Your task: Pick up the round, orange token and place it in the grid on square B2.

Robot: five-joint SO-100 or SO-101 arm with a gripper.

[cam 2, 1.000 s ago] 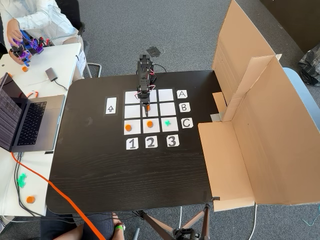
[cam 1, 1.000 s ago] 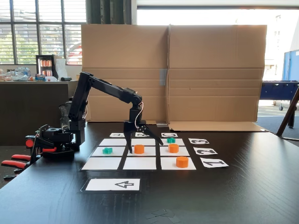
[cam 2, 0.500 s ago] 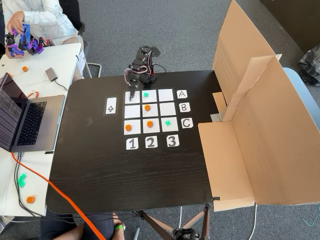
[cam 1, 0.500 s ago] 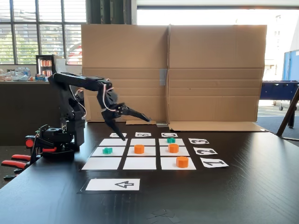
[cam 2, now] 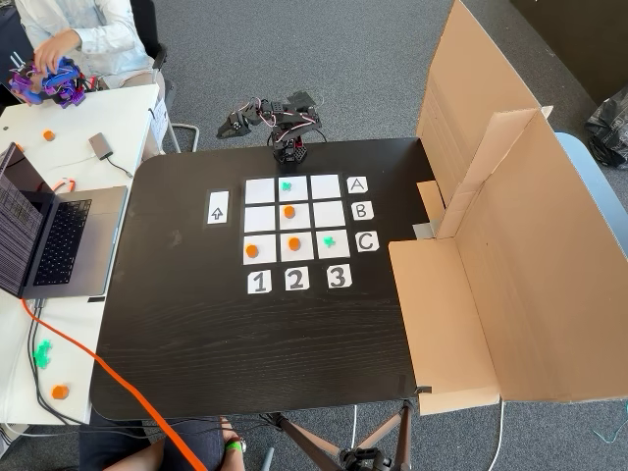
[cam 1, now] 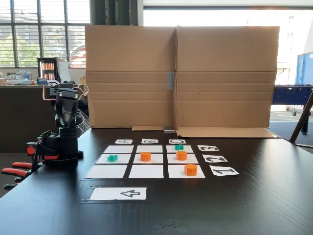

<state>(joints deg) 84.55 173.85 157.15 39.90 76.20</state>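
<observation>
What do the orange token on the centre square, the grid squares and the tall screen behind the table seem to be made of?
Orange token: probably matte plastic, going by its uniform bright colour and crisp edges. Grid squares: thin, flat white paper. Screen: brown corrugated cardboard, creased at the folds.

Orange token [cam 1: 145,156] sits upright on square B2 [cam 2: 281,219].

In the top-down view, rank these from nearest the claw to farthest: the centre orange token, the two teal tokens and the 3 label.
The claw is folded back past the table's top edge in this view.
1. Row-A teal token, top row of the grid.
2. Centre orange token, middle square.
3. Row-C teal token, bottom right square.
4. 3 label, below the grid at right.
</observation>
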